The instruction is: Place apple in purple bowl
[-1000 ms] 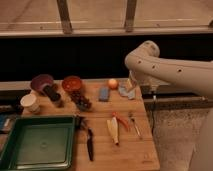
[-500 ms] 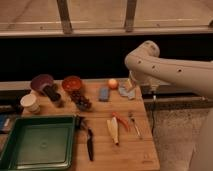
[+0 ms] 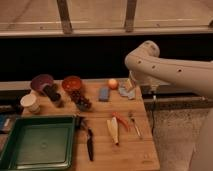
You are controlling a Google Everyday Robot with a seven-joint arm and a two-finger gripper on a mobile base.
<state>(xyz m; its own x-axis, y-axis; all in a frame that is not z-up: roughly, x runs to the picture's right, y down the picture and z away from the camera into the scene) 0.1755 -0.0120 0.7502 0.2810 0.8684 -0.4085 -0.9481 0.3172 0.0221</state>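
The apple (image 3: 113, 83) is small, round and orange-red with yellow. It sits on the wooden table (image 3: 130, 150) near the back edge, right of centre. The purple bowl (image 3: 41, 81) stands at the back left of the table, far left of the apple. My gripper (image 3: 128, 90) hangs from the white arm (image 3: 165, 67) just right of the apple, high over the table. It holds nothing that I can see.
An orange-red bowl (image 3: 72, 82) stands between the purple bowl and the apple, with dark grapes (image 3: 80, 100) in front. A dark can (image 3: 52, 94), white cup (image 3: 30, 102), blue sponge (image 3: 103, 93), green tray (image 3: 37, 145), knife (image 3: 90, 145), pale peeled food (image 3: 114, 130) and fork (image 3: 134, 125) lie around.
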